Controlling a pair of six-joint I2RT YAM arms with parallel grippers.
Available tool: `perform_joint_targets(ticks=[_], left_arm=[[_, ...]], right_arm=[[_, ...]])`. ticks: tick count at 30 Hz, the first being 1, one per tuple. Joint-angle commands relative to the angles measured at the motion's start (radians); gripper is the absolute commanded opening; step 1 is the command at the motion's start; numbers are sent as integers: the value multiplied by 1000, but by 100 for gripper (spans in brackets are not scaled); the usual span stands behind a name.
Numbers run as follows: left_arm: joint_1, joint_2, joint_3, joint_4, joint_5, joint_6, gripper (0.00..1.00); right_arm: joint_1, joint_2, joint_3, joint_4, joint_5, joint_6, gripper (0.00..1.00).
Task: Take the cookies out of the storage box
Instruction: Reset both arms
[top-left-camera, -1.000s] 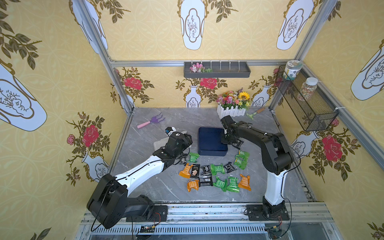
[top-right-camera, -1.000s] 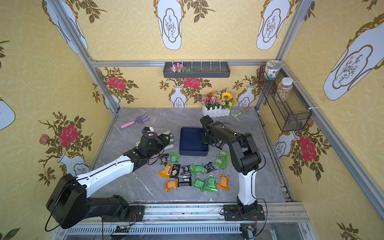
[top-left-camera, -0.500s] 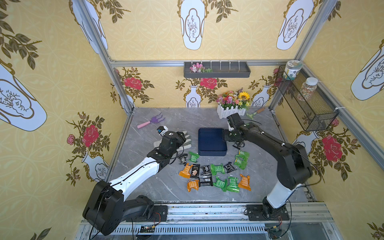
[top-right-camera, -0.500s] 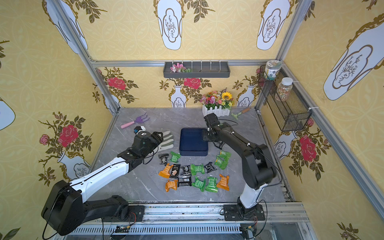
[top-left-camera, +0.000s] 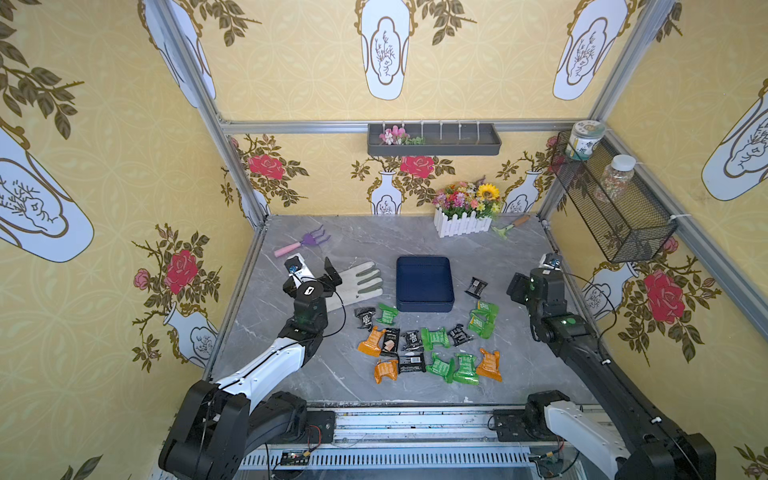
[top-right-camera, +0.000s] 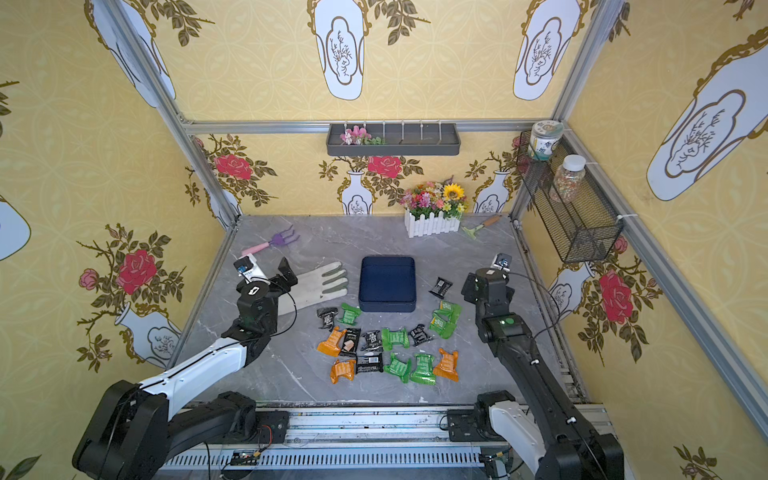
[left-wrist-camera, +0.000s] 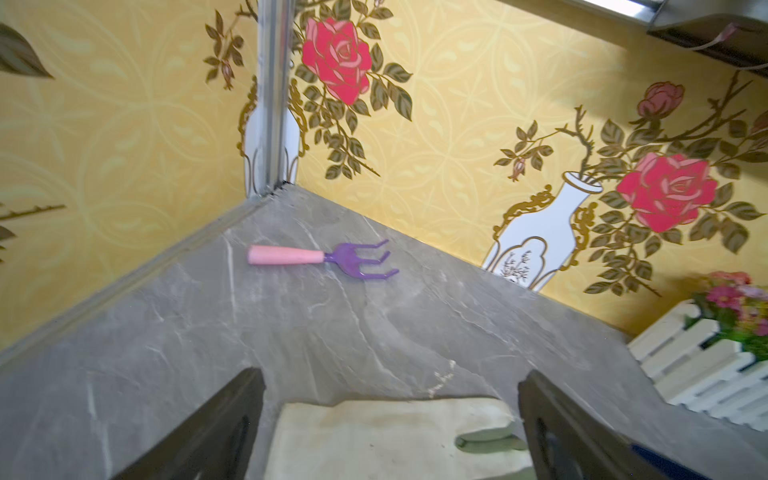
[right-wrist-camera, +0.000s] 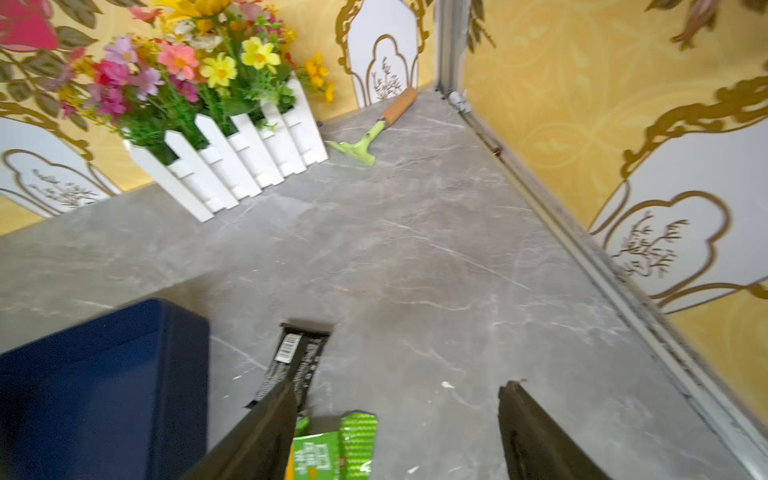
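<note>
The dark blue storage box (top-left-camera: 424, 283) (top-right-camera: 387, 283) sits mid-table, and no cookies show inside it. Cookies in green (top-left-camera: 434, 338), orange (top-left-camera: 370, 343) and black wrappers lie scattered on the table in front of it in both top views. One black cookie packet (top-left-camera: 476, 286) (right-wrist-camera: 295, 361) lies alone to the right of the box. My right gripper (top-left-camera: 517, 286) (right-wrist-camera: 399, 386) hovers open just right of that packet, holding nothing, with a green packet (right-wrist-camera: 332, 449) below it. My left gripper (top-left-camera: 313, 272) (left-wrist-camera: 390, 376) stands open and empty over the cuff of a glove, left of the box.
A white gardening glove (top-left-camera: 357, 282) lies left of the box. A purple hand rake (top-left-camera: 303, 243) lies at the back left. A white flower planter (top-left-camera: 463, 216) and a green trowel (top-left-camera: 509, 226) stand at the back right. A wire basket (top-left-camera: 611, 208) hangs on the right wall.
Both arms have drawn back from the box, left arm leftward and right arm rightward. The right gripper has opened and a black packet now lies right of the box. The left gripper has opened wider.
</note>
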Motion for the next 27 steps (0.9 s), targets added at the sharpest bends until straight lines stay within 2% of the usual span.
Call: perform_joint_targets(ticks=[1, 3, 6, 10, 15, 17, 22, 24, 25, 27], left_arm=[[71, -26, -53, 128, 57, 163, 100], [138, -39, -66, 94, 132, 149, 100], [220, -10, -96, 83, 240, 121, 100], [243, 40, -124, 164, 286, 189, 100], [304, 37, -131, 193, 390, 190, 100], [327, 34, -120, 163, 439, 184, 100], [329, 25, -126, 76, 454, 151, 100], [329, 48, -172, 133, 456, 142, 100], [329, 73, -212, 232, 457, 146, 100], [333, 91, -246, 317, 467, 151, 100]], right_arm=[[-12, -13, -63, 97, 77, -156, 87], [-28, 2, -82, 91, 74, -176, 87], [-51, 18, -176, 221, 51, -185, 88], [-91, 62, -280, 424, -17, -163, 88], [-105, 178, -359, 678, -91, -174, 89], [-105, 217, -336, 679, -119, -186, 90], [-108, 314, -359, 868, -145, -210, 90], [-121, 398, -374, 962, -179, -200, 91], [-120, 450, -388, 1034, -190, -206, 91], [-119, 529, -416, 1180, -202, -235, 92]])
